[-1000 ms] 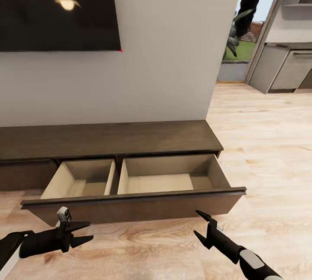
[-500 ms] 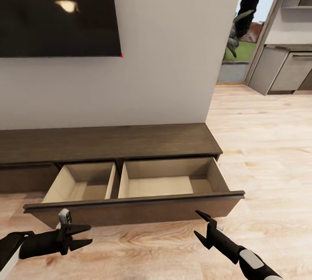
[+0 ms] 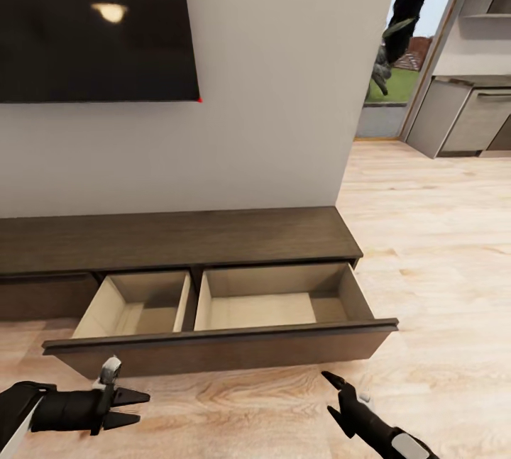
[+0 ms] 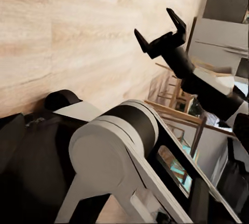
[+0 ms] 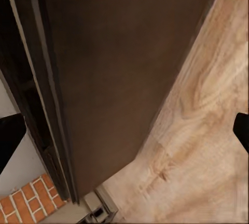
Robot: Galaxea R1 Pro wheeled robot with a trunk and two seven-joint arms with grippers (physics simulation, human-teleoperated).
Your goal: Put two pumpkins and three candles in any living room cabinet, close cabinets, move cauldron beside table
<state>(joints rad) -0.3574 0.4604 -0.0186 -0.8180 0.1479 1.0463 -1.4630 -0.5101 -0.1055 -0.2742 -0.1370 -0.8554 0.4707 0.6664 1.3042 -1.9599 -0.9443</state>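
Cabinet (image 3: pixel 177 239) drawer stands open; both low end effectors, left (image 3: pixel 135 407) and right (image 3: pixel 335 396), seemingly spread, grip nothing.

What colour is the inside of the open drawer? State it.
Pale beige inside the drawer, set in the dark-brown cabinet; the head view shows it best.
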